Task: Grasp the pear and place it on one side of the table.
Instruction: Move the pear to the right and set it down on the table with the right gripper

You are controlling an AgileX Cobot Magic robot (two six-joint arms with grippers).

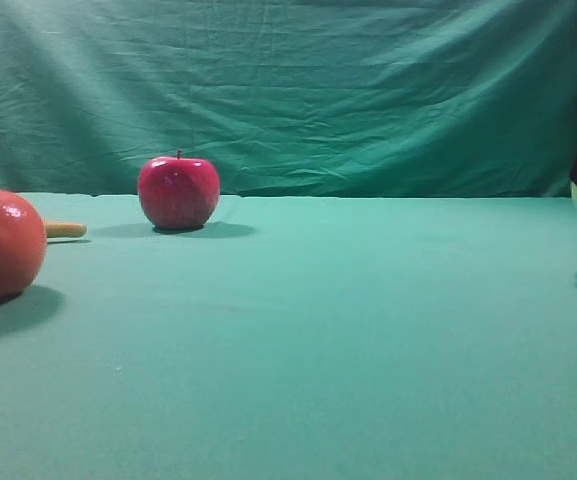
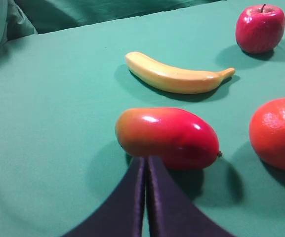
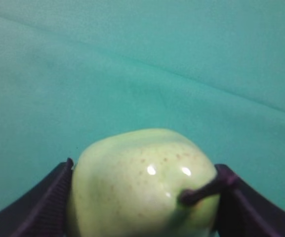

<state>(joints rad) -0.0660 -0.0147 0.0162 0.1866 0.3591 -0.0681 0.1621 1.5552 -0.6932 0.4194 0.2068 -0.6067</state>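
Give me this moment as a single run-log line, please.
right gripper: shut on pear, lifted | left gripper: shut, empty | pear not yet placed

A staged lab setup: a bench (image 1: 368, 330) under teal cloth, a wrinkled green cloth backdrop (image 1: 298, 90) behind it.

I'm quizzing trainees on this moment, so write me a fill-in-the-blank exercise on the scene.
1. The right gripper is shut on the glossy yellow-green ____, held above the teal cloth table.
2. The left gripper has its dark fingers pressed ____, holding nothing.
3. In the left wrist view, the long yellow banana lies between the red-orange oval mango and the round red ____.
4. The large orange-red round fruit sits at the ____ edge of the exterior high view.

Missing words: pear; together; apple; left
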